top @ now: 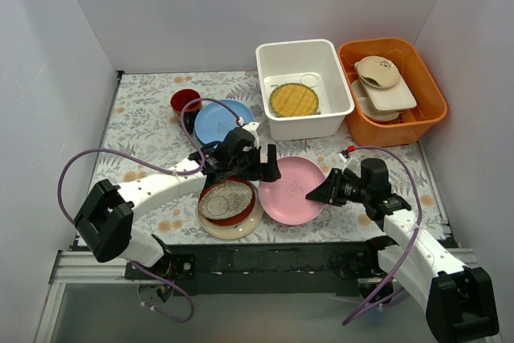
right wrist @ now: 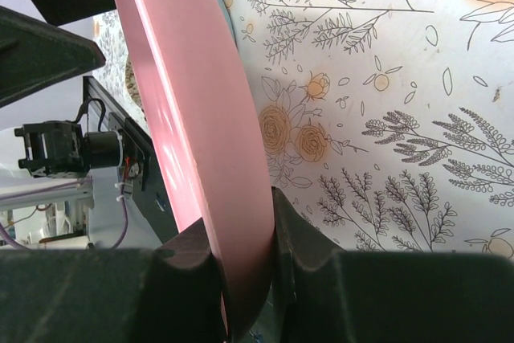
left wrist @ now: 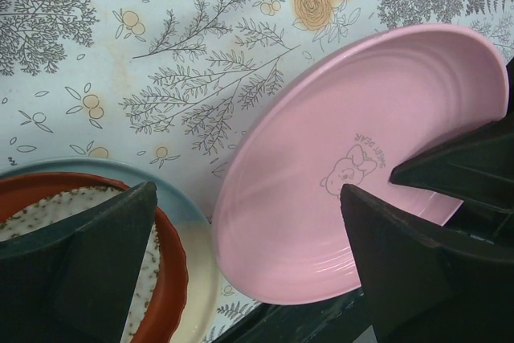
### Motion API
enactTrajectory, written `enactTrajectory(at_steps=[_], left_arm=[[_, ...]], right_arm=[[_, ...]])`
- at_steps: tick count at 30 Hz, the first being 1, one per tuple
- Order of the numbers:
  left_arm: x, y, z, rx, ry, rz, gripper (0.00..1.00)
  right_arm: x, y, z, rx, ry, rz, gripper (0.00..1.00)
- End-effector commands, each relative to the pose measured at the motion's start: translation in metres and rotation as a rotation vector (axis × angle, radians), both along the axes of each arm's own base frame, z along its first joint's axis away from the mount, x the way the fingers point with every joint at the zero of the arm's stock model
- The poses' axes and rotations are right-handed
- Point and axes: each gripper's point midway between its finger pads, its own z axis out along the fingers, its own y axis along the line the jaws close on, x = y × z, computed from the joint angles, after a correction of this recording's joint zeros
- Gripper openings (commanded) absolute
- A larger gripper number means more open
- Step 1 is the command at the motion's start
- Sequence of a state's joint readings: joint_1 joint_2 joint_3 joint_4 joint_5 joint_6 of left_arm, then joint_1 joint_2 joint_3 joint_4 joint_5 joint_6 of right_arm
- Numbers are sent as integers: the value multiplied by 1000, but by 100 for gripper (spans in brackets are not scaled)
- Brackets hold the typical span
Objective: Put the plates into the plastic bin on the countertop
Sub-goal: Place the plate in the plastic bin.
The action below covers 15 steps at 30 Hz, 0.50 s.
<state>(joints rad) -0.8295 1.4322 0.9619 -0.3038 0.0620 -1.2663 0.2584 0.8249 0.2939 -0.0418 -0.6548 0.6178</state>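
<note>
The right gripper (top: 321, 192) (right wrist: 245, 279) is pinching the rim of the pink plate (top: 291, 190) (left wrist: 337, 174) (right wrist: 193, 118), its fingers clamped on either face of that edge. The plate is sitting out of the plastic bin (top: 309, 128), on the bin's near side toward the arm bases. The wrist views are showing it tilted, with the gripped side lifted off the countertop (top: 144, 118). The left gripper (top: 269, 168) (left wrist: 249, 198) is hovering nearer the arms than the bin and off toward its left corner, fingers spread wide apart and holding nothing. One finger is hanging over the pink plate's left edge and the other over the red-brown plate (top: 226, 201) (left wrist: 173, 279). That red-brown plate is carrying a speckled dish (top: 227, 198) and is resting on a cream plate (top: 241, 229); this stack is lying further from the bin than the pink plate, down and to the left. Inside the bin, a yellow woven plate (top: 293, 100) is lying flat on the floor. A light blue plate (top: 221, 120) is lying just left of the bin, with a dark-red cup (top: 185, 100) sitting beyond it, further left. An orange tub (top: 438, 106) holding pale dishes is standing against the bin's right side.
</note>
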Motion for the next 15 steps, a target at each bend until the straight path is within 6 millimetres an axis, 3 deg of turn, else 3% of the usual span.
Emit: enactTrajectory(at_steps=[1,6,15], left_arm=[[7,2,18,-25,-44,49,98],[7,22,33,-45,-98,133,98],[16,52,33,17,-105,208,98]], right_arm=[[8,4,20,9,-100,42,1],[6,6,16,14,-83,68,1],[20,12,30,26,-116,89,1]])
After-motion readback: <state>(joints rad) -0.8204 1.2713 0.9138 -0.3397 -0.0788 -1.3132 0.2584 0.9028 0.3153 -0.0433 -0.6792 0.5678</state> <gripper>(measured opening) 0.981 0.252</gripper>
